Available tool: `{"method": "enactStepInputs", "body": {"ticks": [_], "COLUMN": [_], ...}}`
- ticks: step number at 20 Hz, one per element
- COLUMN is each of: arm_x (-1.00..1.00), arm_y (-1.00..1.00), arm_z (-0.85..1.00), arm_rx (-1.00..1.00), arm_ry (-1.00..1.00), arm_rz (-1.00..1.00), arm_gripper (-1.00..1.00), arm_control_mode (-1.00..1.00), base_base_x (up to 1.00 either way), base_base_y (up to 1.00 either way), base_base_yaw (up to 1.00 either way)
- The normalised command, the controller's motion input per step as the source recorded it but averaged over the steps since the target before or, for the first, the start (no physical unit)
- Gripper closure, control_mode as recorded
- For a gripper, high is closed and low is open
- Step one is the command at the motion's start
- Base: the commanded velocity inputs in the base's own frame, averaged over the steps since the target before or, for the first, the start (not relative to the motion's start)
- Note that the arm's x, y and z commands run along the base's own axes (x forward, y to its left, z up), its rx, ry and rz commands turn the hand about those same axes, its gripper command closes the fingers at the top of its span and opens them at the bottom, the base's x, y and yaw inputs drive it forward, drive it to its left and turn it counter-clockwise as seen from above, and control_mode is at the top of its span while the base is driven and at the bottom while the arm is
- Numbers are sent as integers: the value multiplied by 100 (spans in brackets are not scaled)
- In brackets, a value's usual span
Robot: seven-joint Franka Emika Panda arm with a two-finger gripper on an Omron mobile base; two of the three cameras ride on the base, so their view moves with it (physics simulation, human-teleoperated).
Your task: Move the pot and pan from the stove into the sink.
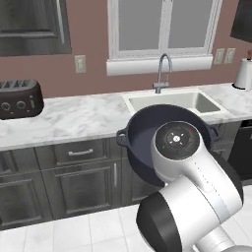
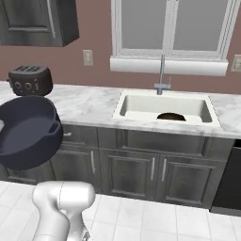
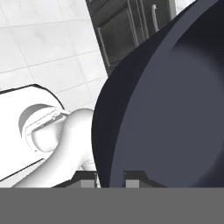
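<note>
You'll find no readable writing; your fingers (image 3: 110, 177) pinch the tilted pot's (image 1: 147, 128) rim, apparently, before the sink (image 1: 172, 101).

A home kitchen: a white marble counter (image 2: 89, 106) holds a white sink (image 2: 141, 106) with a gooseneck faucet (image 2: 162, 75), a dark toaster (image 2: 30, 79) and, probably, a paper towel roll (image 1: 243, 74), above grey cabinets (image 2: 136, 172) under a window (image 2: 174, 26).

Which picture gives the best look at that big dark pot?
The right base view: the pot hangs tilted in the air, with rim, inside and one loop handle plain. The left base view hides much of it behind the arm. The hand view shows just a close slice of its wall at the pincer.
</note>
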Motion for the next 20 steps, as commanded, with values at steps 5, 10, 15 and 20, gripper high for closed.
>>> {"method": "enactStepInputs", "body": {"ticks": [5,10,15,20], "arm_x": [0,0,0,0], "arm_y": [0,0,0,0], "arm_z": [0,0,0,0], "arm_rx": [0,0,0,0], "arm_ry": [0,0,0,0], "arm_rz": [0,0,0,0], "arm_gripper": [100,100,100,100], "arm_control_mode": [100,100,100,100], "base_base_x": [2,2,0,-1], "base_base_y": [-56,-99,-80,-34], "base_base_yaw": [0,0,-3,-5]}}
